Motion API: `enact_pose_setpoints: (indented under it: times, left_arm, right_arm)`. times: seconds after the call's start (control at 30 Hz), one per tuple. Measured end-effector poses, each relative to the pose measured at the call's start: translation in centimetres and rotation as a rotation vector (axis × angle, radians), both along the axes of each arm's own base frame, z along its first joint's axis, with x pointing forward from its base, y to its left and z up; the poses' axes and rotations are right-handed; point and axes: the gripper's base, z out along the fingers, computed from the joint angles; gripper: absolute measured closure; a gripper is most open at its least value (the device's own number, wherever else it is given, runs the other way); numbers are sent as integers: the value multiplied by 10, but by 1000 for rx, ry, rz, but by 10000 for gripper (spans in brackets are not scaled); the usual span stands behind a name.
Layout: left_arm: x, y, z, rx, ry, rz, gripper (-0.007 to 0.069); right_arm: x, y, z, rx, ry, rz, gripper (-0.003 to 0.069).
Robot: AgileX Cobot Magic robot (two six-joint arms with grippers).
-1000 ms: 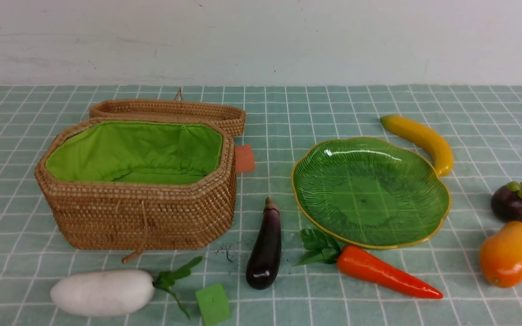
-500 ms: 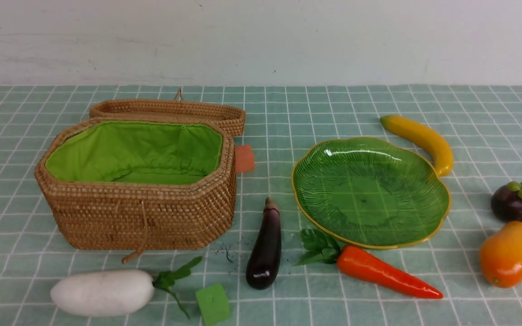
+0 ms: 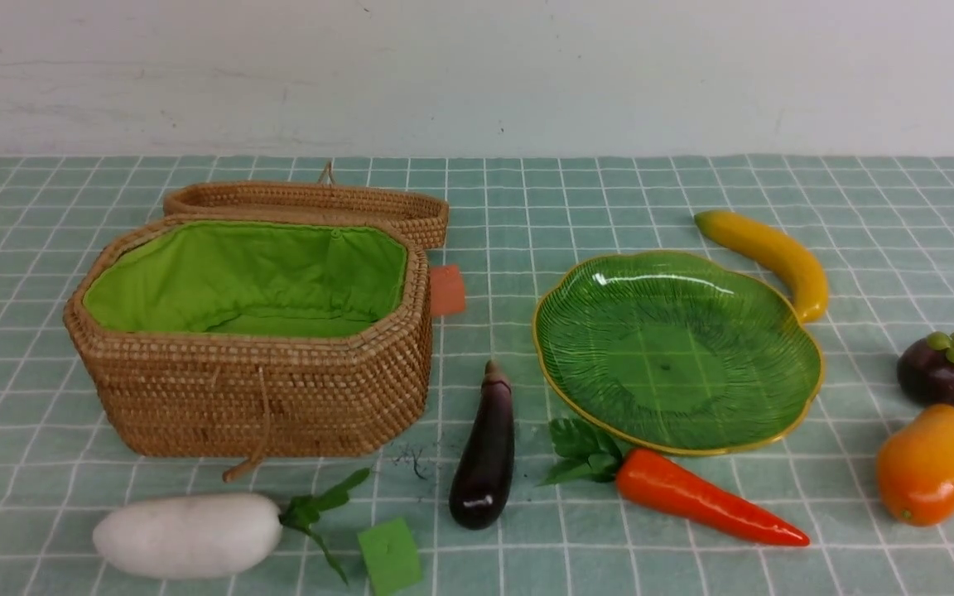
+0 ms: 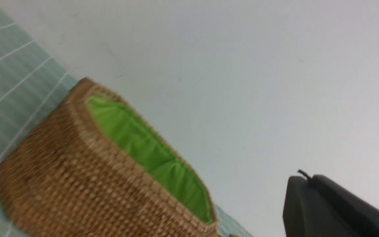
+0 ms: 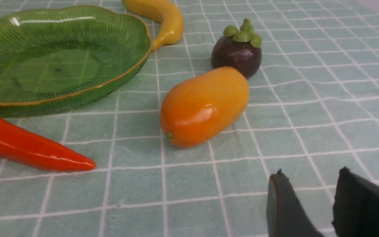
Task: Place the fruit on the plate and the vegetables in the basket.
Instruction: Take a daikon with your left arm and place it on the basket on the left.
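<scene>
The open wicker basket (image 3: pixel 262 389) stands at the left, its green lining bare. The green leaf plate (image 3: pixel 804 397) lies right of centre and holds nothing. The banana (image 3: pixel 767 257) lies behind it. The mangosteen (image 3: pixel 941 368) and orange fruit (image 3: pixel 931 463) sit at the far right. The carrot (image 3: pixel 701 497), eggplant (image 3: pixel 485 451) and radish (image 3: pixel 187 534) lie along the front. Neither gripper shows in the front view. My left gripper (image 4: pixel 308 177) is shut and empty, up in the air beside the basket (image 4: pixel 77 171). My right gripper (image 5: pixel 311 174) is open and empty, short of the orange fruit (image 5: pixel 204 105).
A small green cube (image 3: pixel 390 555) lies between radish and eggplant. An orange-brown tag (image 3: pixel 447 290) sticks out at the basket's right side, and the lid (image 3: pixel 311 203) hangs open behind. The right wrist view also shows the plate (image 5: pixel 133 70), banana (image 5: pixel 163 19), mangosteen (image 5: pixel 237 52) and carrot (image 5: pixel 28 144).
</scene>
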Motion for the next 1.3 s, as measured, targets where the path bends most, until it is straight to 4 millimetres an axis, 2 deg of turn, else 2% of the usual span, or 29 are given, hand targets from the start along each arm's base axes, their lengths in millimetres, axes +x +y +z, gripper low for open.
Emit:
enact_pose_setpoints:
  times: [0.07, 0.17, 0.37, 0.5, 0.67, 0.73, 0.83, 0.93, 1.0, 1.03, 1.17, 1.23, 1.3]
  left_arm:
    - [7, -3, 17, 76, 5, -6, 638]
    - [24, -7, 29, 222, 54, -21, 638]
    - [49, -19, 20, 361, 197, -128, 638]
    - [49, -28, 14, 424, 227, -215, 638]
    - [46, -35, 12, 357, 267, -300, 638]
    - [48, -40, 14, 342, 289, -347, 638]
    - [52, -45, 20, 347, 299, -394, 638]
    - [65, -54, 34, 359, 307, -450, 638]
    - [71, -57, 37, 377, 312, -467, 638]
    - [81, -60, 43, 408, 308, -476, 638]
    - [91, -63, 50, 453, 293, -479, 638]
    - [96, -64, 50, 480, 290, -481, 638]
    - [98, -65, 48, 487, 296, -484, 638]
  right_arm:
    - [1, -2, 2, -90, -18, -1, 419]
    - [2, -1, 9, -60, -105, 6, 419]
    - [4, 3, 21, 175, -267, 11, 419]
    - [4, 5, 28, 312, -355, 23, 419]
    - [4, 7, 34, 397, -423, 44, 424]
    - [4, 7, 35, 516, -443, 39, 428]
    - [3, 7, 41, 617, -426, 29, 468]
    - [9, 9, 67, 647, -310, 56, 573]
    - [11, 11, 75, 643, -242, 75, 599]
    - [17, 15, 93, 615, -113, 107, 636]
    - [23, 28, 112, 493, 175, 201, 650]
    - [23, 42, 130, 354, 411, 313, 650]
    - [23, 50, 137, 296, 497, 372, 650]
